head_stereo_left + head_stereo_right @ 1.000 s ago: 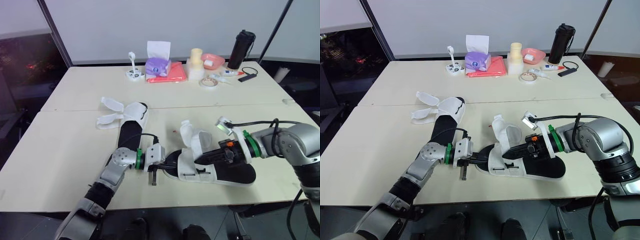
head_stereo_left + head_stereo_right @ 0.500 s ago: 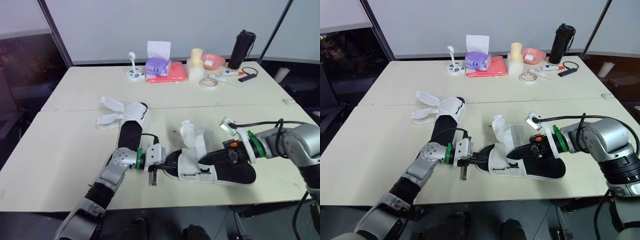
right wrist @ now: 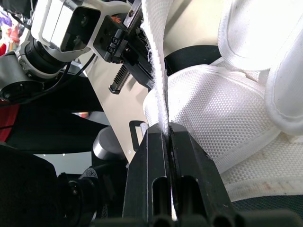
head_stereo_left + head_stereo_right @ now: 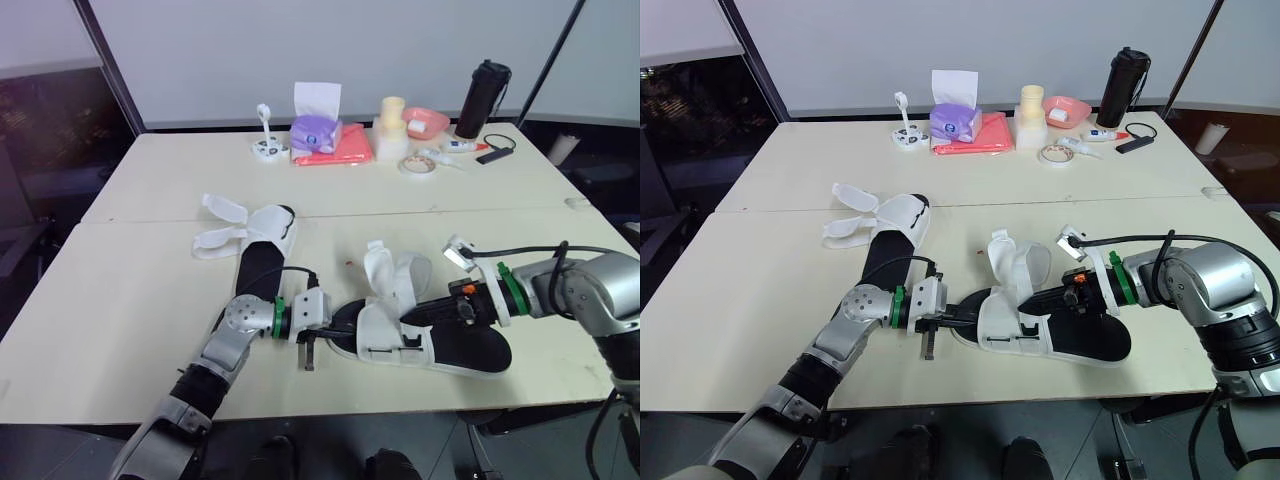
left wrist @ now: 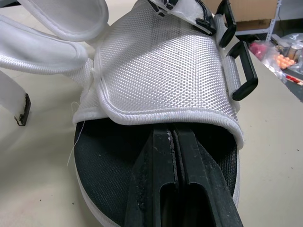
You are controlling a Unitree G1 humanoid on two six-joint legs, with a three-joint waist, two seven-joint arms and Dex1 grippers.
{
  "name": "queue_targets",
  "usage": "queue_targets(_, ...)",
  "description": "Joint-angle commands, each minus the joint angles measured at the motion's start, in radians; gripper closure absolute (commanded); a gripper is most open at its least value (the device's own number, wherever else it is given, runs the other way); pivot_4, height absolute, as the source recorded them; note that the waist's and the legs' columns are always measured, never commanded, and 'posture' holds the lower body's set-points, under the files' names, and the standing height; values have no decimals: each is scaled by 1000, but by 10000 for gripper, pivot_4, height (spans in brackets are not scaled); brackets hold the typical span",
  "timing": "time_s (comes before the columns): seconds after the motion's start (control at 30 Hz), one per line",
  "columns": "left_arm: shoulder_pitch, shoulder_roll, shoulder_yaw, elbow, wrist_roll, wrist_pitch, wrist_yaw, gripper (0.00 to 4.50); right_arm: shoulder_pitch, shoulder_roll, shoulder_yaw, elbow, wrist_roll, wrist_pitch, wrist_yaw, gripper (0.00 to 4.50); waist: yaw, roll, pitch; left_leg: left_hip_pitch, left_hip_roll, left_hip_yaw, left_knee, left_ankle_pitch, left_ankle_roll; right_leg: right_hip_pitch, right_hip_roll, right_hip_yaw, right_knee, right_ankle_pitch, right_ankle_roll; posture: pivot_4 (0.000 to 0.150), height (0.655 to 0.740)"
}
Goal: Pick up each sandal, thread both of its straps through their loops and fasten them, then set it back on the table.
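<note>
The left gripper (image 5: 174, 137) rests on the sandal (image 4: 465, 346) by the front edge of the counter (image 4: 120, 290). The right gripper (image 3: 168, 130) squeezes its strap (image 3: 158, 61).

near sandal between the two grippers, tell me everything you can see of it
The near sandal lies flat on the cream table: black footbed, white woven-mesh upper, black plastic loops on one side, padded white straps undone and standing up. The right gripper pinches one strap; the left gripper, shut, rests on the footbed at one end.
</note>
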Motion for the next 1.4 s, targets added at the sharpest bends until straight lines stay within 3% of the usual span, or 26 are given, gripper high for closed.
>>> queue_targets(0.03,8,4,-15,-1,15,1,1,45000,18,0,-22,-40,2,-26,4,44488,0,0,0,0,0,0,0,0,0,0,0,0,0,0,0,1500,7400)
queue_targets(0.1,7,3,-15,0,15,1,2,45000,30,-4,-21,-49,1,-39,9,44488,0,0,0,0,0,0,0,0,0,0,0,0,0,0,0,1500,7400)
queue_targets(0.17,7,3,-15,0,15,0,1,45000,41,-8,-28,-56,2,-52,13,39078,0,0,0,0,0,0,0,0,0,0,0,0,0,0,0,1500,7400)
queue_targets(0.27,8,4,-16,-2,15,0,0,45000,44,-6,-39,-55,-4,-59,-1,26574,0,0,0,0,0,0,0,0,0,0,0,0,0,0,0,1500,7400)
queue_targets(0.33,9,6,-15,-5,14,1,-1,45000,36,0,-48,-47,-2,-56,-12,15734,0,0,0,0,0,0,0,0,0,0,0,0,0,0,0,1500,7400)
queue_targets(0.77,9,9,-17,-8,14,5,-5,45000,-49,61,-112,33,16,-22,-63,15734,-1,0,0,0,0,0,0,0,0,0,0,0,0,0,0,1500,7400)
queue_targets(0.87,10,10,-18,-8,15,4,-6,45000,-46,61,-121,18,30,-5,-63,24368,-1,0,0,0,0,0,0,0,0,0,0,0,0,0,0,1500,7400)
queue_targets(1.0,8,8,-19,-5,16,2,-5,45000,-38,59,-137,-18,55,22,-71,44722,-1,0,0,0,0,0,0,0,0,0,0,0,0,0,0,1500,7400)
queue_targets(1.4,-3,-14,-25,15,24,-12,0,45000,-60,62,-177,-110,164,163,-120,44722,1,0,0,0,0,0,0,0,0,0,0,0,0,0,0,1500,7400)
